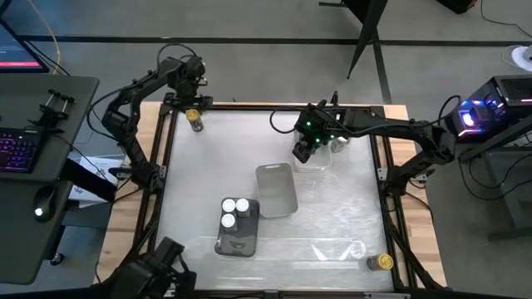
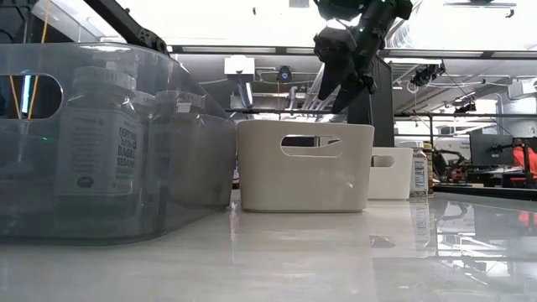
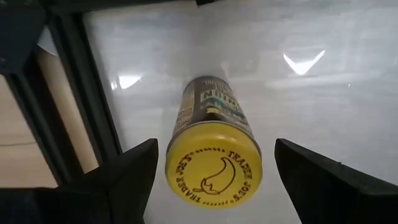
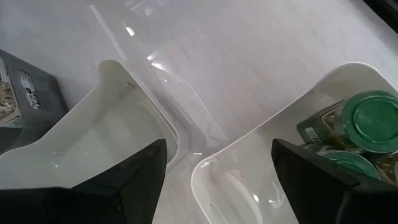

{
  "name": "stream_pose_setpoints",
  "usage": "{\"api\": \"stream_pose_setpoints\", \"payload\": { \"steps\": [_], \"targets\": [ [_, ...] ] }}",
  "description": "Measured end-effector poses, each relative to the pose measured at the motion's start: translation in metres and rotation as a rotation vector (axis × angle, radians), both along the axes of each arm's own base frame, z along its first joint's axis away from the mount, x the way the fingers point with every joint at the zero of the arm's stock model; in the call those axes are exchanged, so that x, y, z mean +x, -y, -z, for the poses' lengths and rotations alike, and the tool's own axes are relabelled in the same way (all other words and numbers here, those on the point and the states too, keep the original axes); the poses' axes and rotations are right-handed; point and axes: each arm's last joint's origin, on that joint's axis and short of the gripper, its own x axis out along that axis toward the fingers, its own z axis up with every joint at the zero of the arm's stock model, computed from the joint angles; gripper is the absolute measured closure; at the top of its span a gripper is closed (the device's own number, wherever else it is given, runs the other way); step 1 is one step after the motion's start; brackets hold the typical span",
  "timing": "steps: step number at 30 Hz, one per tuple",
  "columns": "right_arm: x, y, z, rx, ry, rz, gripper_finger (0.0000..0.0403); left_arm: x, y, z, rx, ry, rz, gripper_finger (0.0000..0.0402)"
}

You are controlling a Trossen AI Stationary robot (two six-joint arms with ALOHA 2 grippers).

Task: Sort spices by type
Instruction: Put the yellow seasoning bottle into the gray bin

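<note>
Currently, nearest the front edge of the table point(image 1: 332, 218): one yellow-lid jar point(image 1: 383, 262) stands alone at the front right corner, well apart from everything else.

Next back, the grey tray point(image 1: 238, 243) sits front centre and holds three white-lid jars point(image 1: 234, 211), two side by side and one just in front of them. In the low view this tray point(image 2: 92, 147) is closest to the camera, with a labelled jar visible through its wall.

Just behind and to the right of it is the empty white tray point(image 1: 278, 189), touching or nearly touching the grey one; can't tell which. The right wrist view shows its bare inside point(image 4: 118, 134).

Further back, a clear tray point(image 1: 326, 154) lies under the right gripper point(image 1: 304, 151). The right wrist view shows two green-lid jars point(image 4: 367, 118) in it, against one end wall. The right gripper hangs above the gap between the white and clear trays, fingers spread, holding nothing; the low view shows it point(image 2: 342, 84) well above the tray rims.

Farthest, at the back left corner: one more yellow-lid jar point(image 1: 194, 119), upright on the table beside the frame rail. The left gripper point(image 3: 214, 177) is directly over it, fingers spread wide either side of the lid point(image 3: 213, 170), not touching.

Count visible: two yellow, four white, two green.
</note>
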Motion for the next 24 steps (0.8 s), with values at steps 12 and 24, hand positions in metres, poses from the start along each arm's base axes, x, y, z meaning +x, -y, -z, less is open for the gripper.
{"api": "stream_pose_setpoints", "payload": {
  "steps": [12, 24],
  "targets": [
    [0.0000, 0.0000, 0.0000, -0.004, -0.001, -0.006, 0.0116, 0.0034, -0.0023, 0.0090, -0.038, 0.004, 0.012, 0.0092],
    [0.0000, 0.0000, 0.0000, -0.004, -0.001, -0.006, 0.0116, 0.0041, 0.0007, 0.0084, -0.055, -0.010, -0.006, 0.0189]
  ]
}}
